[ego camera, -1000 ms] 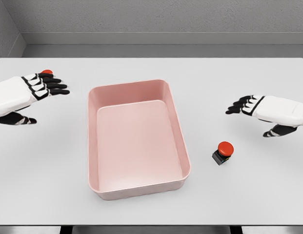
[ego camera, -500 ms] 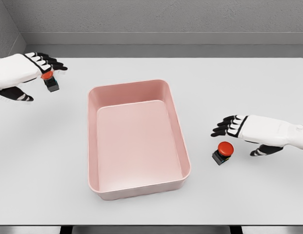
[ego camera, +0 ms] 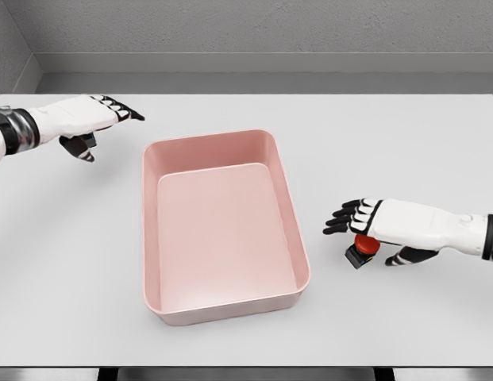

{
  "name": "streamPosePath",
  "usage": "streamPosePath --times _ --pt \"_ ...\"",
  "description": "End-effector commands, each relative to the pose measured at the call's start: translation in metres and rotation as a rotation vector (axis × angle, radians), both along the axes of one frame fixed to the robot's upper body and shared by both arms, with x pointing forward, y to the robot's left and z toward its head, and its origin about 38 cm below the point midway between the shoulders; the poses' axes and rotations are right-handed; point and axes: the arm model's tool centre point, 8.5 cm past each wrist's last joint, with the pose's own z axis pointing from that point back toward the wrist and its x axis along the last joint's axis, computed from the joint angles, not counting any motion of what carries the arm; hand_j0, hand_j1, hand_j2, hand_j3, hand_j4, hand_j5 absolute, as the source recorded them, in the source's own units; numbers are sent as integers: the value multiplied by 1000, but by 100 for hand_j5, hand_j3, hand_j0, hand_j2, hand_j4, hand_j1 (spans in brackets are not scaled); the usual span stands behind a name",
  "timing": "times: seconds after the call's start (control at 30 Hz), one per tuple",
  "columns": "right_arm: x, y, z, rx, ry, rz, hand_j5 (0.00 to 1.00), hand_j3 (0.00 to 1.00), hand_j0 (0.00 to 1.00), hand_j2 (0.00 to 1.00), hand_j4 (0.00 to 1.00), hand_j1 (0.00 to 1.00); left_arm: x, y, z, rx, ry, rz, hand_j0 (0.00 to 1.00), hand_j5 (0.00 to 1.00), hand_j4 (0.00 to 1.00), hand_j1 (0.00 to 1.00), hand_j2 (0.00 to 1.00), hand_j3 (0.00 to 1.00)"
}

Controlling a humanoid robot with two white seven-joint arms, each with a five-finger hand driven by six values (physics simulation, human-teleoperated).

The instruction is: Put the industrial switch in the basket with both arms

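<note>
1. The right hand (ego camera: 389, 224) has been lowered onto the switch (ego camera: 361, 250); its fingers are spread, nothing held yet.
2. The left hand (ego camera: 79, 119) now hides a second switch (ego camera: 88, 140) under spread fingers.
3. The basket (ego camera: 222, 143) holds nothing, so grasping seems next.

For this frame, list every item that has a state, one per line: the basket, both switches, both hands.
pink basket: upright on the table, nothing inside.
right switch: on the table beside the basket, red button up, partly under the right hand.
left switch: mostly hidden under the left hand, outside the basket.
right hand: fingers spread over its switch, no grasp.
left hand: above its switch, grasp unclear.
</note>
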Motion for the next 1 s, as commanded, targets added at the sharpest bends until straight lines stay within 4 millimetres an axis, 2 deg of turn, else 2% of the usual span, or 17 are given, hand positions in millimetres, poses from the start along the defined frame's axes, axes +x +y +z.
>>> streamPosePath --times 0.0,0.13,0.23,0.27,0.33,0.47,0.63,0.73,0.83,0.97 --pt "0 1 0 12 2 -1 100 100 100 100 100 100 1 2 -7 12 16 22 100 100 100 100 100 100" --pt "-2 2 -3 9 12 -1 100 100 100 100 100 100 7 16 -6 31 14 61 100 100 100 100 100 100" --pt "-3 0 -5 -2 20 0 100 100 100 100 100 100 10 9 -12 37 17 55 100 100 100 100 100 100" --pt "-3 0 -5 -4 21 0 97 97 97 97 97 97 14 20 -15 43 29 91 100 100 100 100 100 100" --pt "-3 0 -5 -8 20 1 88 88 88 88 88 88 20 23 -10 42 22 109 100 100 100 100 100 100" --pt "-4 -2 -6 -23 28 4 83 83 83 83 83 83 25 35 -12 55 26 147 100 100 100 100 100 100" --pt "-4 -2 -7 -36 22 5 77 77 77 77 77 77 29 39 -12 71 19 165 100 100 100 100 100 100" --pt "-4 -4 -7 -41 22 2 77 77 77 77 77 77 33 32 -21 83 28 166 100 100 100 100 100 100" --pt "-4 -5 -9 -56 18 2 76 76 76 76 76 76 34 34 -21 93 9 175 98 98 98 98 98 98" --pt "-4 -5 -8 -55 17 2 70 70 70 70 70 70 36 36 -25 98 17 190 95 95 95 95 95 95"
